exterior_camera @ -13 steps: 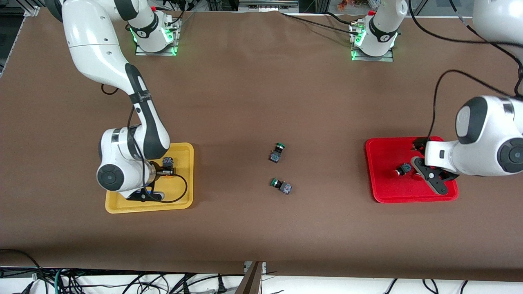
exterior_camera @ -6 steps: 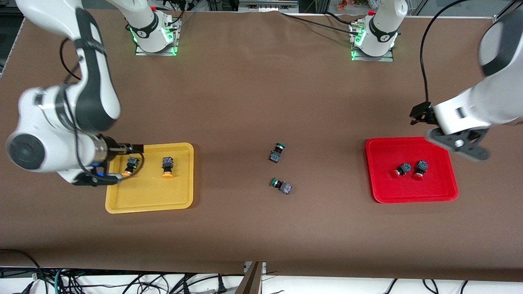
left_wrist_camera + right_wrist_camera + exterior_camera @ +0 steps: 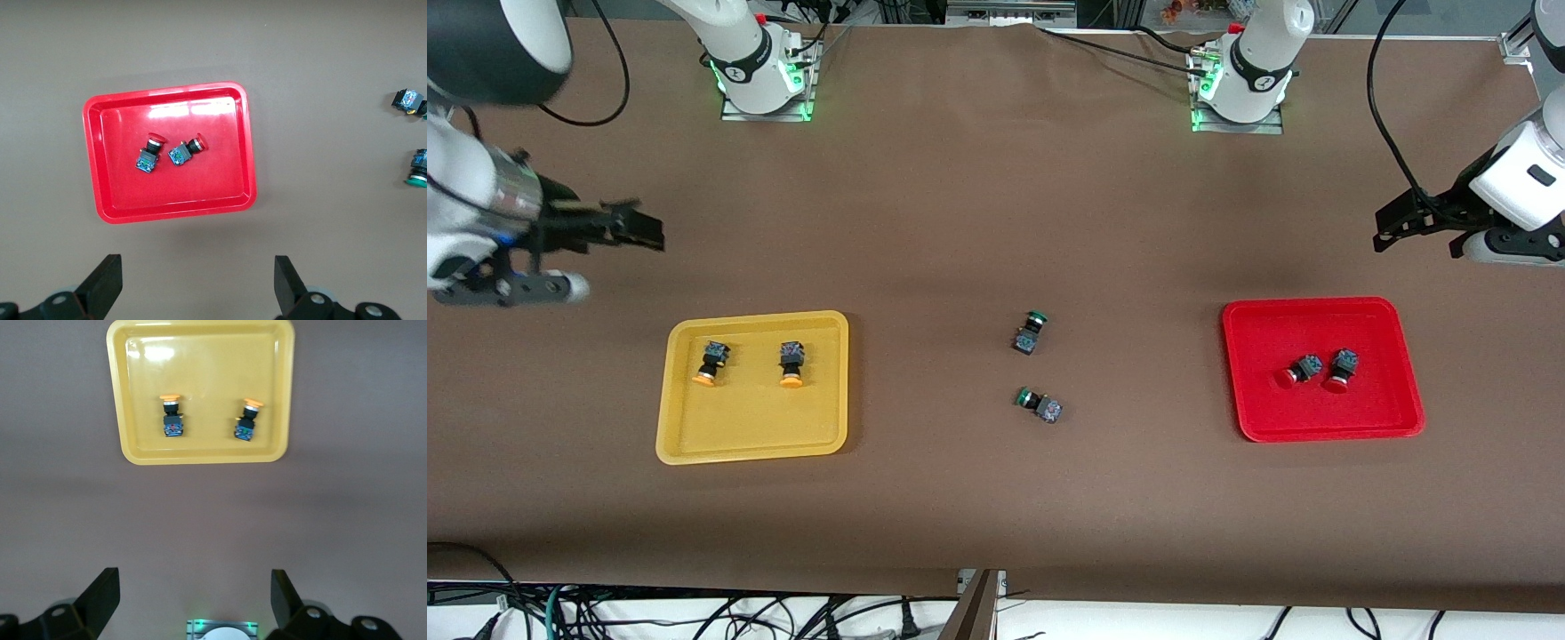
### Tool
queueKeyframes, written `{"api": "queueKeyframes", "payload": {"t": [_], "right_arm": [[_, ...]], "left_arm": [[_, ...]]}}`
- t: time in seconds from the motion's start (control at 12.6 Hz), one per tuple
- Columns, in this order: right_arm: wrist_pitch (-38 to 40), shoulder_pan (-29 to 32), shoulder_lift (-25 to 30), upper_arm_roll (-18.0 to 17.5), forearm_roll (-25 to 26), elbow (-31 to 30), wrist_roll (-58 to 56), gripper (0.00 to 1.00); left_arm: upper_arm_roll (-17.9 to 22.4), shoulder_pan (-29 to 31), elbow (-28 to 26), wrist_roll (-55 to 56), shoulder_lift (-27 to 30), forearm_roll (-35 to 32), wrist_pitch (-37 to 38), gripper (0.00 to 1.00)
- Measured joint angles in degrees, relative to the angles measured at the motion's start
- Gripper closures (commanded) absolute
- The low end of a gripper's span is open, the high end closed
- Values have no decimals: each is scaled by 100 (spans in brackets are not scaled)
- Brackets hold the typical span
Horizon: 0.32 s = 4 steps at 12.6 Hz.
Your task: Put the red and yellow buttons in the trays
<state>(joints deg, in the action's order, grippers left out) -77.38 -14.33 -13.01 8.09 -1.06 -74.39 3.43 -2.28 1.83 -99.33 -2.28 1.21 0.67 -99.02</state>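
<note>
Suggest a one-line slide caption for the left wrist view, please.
Open left gripper above the table, red tray holding two red buttons.

I see brown bench (image 3: 960, 222). Yellow tray (image 3: 751, 440) lies on it toward right arm's end, red tray (image 3: 1316, 425) toward left arm's end. Between trays, two green-capped switches lie directly on bench, near each other: one (image 3: 1030, 332) farther from front camera, other (image 3: 1040, 404) nearer.
</note>
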Motion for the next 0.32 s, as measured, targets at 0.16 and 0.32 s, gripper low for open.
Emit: {"api": "queueKeyframes", "payload": {"t": [0.16,0.32], "right_arm": [[17,308,544,-379,96,-199,0,0],[79,399,910,-485,112,-457,0,0]], "left_arm": [[0,-1,-13,41,-3,0,-1,0],[1,-1,-14,70,-3,0,33,0]]}}
